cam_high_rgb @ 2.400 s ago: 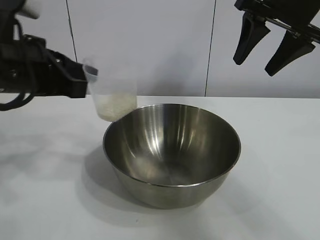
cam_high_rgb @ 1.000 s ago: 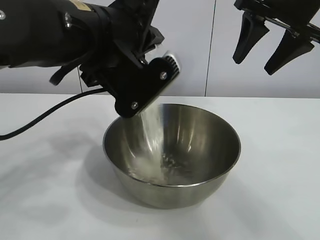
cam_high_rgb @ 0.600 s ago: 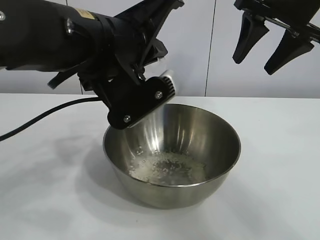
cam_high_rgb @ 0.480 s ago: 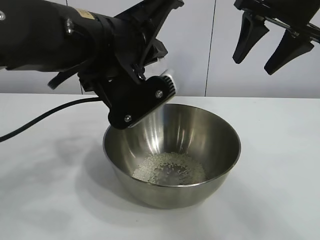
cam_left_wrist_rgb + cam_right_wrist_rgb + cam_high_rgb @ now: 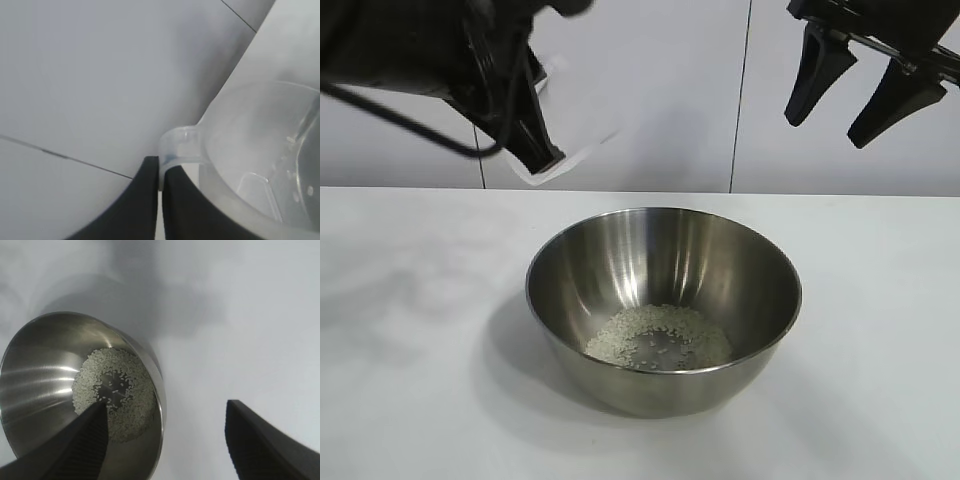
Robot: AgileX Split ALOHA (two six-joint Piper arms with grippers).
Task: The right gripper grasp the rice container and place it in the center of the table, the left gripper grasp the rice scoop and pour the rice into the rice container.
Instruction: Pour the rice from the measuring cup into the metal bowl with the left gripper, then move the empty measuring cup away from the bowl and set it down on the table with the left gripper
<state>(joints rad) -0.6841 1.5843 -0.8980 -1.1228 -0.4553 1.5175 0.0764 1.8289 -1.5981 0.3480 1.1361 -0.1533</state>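
The steel rice container [image 5: 663, 305] stands in the middle of the white table [image 5: 410, 330], with the rice [image 5: 658, 336] lying in its bottom; both also show in the right wrist view, the bowl [image 5: 45, 355] and the rice [image 5: 112, 392]. My left gripper [image 5: 535, 150] is raised at the upper left, behind the bowl, shut on the handle of the clear rice scoop [image 5: 575, 105]. In the left wrist view the fingers [image 5: 159, 182] pinch the handle of the scoop [image 5: 250, 160], which looks empty but for a few grains. My right gripper [image 5: 850, 90] hangs open and empty at the upper right.
A pale panelled wall [image 5: 670, 90] runs behind the table. A black cable [image 5: 410, 125] loops by the left arm.
The left arm has lifted and swung back to the left, away from over the bowl, with the scoop. The rice has finished falling and lies settled in the bowl. The right gripper has not moved.
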